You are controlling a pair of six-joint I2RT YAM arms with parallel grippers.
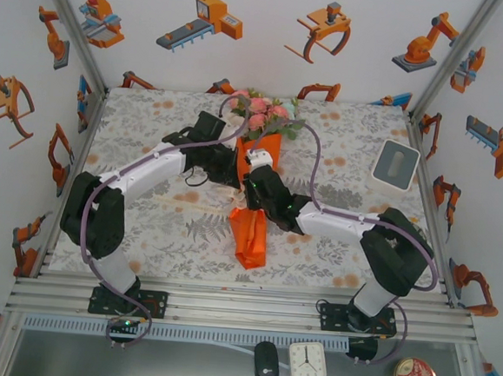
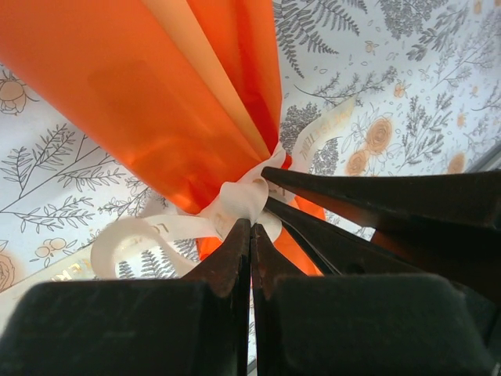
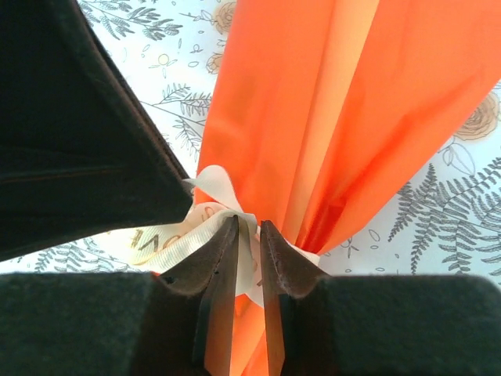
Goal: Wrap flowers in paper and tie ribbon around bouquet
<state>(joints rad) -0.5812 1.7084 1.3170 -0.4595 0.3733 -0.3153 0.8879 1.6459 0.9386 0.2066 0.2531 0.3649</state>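
From above: seeing the bouquet [image 1: 249,240] lying lengthwise on the patterned table [image 1: 178,234], with the flowers [image 1: 259,110] spilling out of its far end and the orange paper [image 1: 269,146] tapering toward its near end.

From the left wrist: pressing the left gripper [image 2: 250,225] closed right at the bouquet's waist, tips buried in the knot of ribbon [image 2: 235,202] and seemingly pinching a fold of it (only a hairline slit between the jaws). Trailing one loose loop of ribbon off to the bouquet's left, and a second strand running up along its right side.

From the right wrist: reaching the same knot from the bouquet's other side with the right gripper [image 3: 249,225], jaws parted by a narrow slit with the cream band showing through. Not possible to tell whether clamping that band or merely straddling it.

Judging the ribbon as slick and floppy, likely slipping out of a slack pinch; taking it close to the knot, flat across the pads, probably being safest. Reckoning the paper thin, light and springy, quick to crease or unroll, so holding the bouquet at its cinched waist rather than by the fragile blooms.
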